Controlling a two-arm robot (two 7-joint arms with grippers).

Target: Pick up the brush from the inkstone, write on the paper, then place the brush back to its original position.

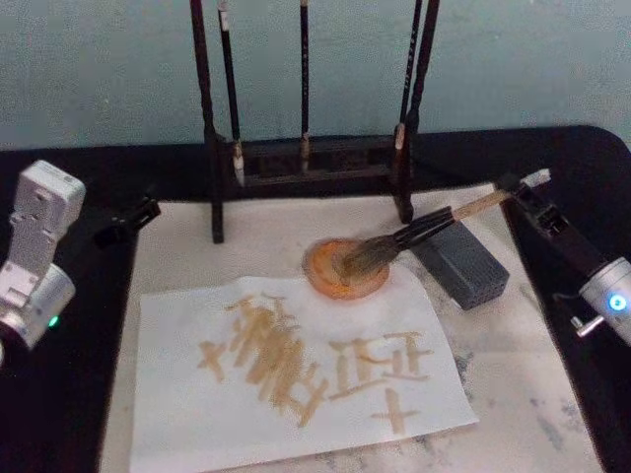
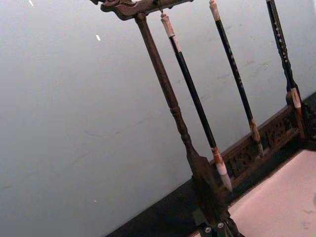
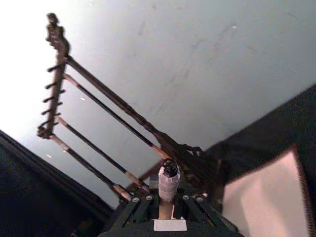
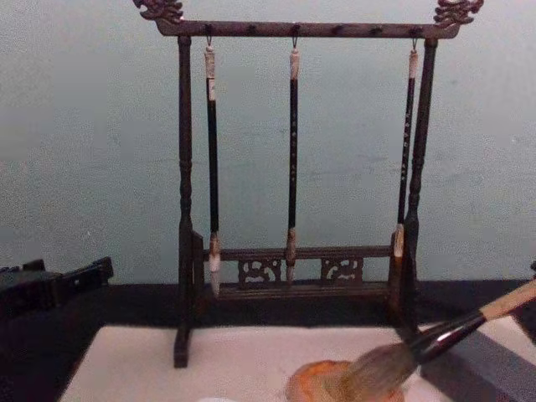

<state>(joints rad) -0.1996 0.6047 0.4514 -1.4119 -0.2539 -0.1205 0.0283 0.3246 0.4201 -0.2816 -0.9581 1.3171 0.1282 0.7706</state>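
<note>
**Listener:** Where is the brush?

**Operator:** I see the brush [image 1: 434, 225] lying at a slant on the right side of the work area. Its bushy grey-brown bristles rest on the inkstone [image 1: 325, 279], a round orange-brown dish. Its black ferrule lies across the top of a dark grey block [image 1: 463, 266] just beside the inkstone. The tan handle rises away to the right.

**Listener:** Is anything holding it?

**Operator:** Yes. My right hand [image 1: 517, 189] reaches in from the right edge and meets the far end of the handle. In the right wrist view its 2 fingers [image 3: 139, 207] are drawn in against either side of the handle, gripping it. The white end cap [image 3: 168, 183] and its cord loop stand up between them.

**Listener:** And your other arm?

**Operator:** My left hand [image 1: 138, 215] sits off to the left above the black counter [image 1: 59, 394], near the far left corner of the mat. It is fully open.

**Listener:** What about the paper?

**Operator:** The paper [image 1: 197, 414] lies flat on an off-white mat [image 1: 552, 394], just in front of the inkstone. Tan-brown brush strokes cover its middle and right. Behind it, at the mat's far edge, stands a dark wooden brush rack [image 4: 184, 209] with 3 thin dark brushes [image 4: 293, 151] hanging tips down.
</note>
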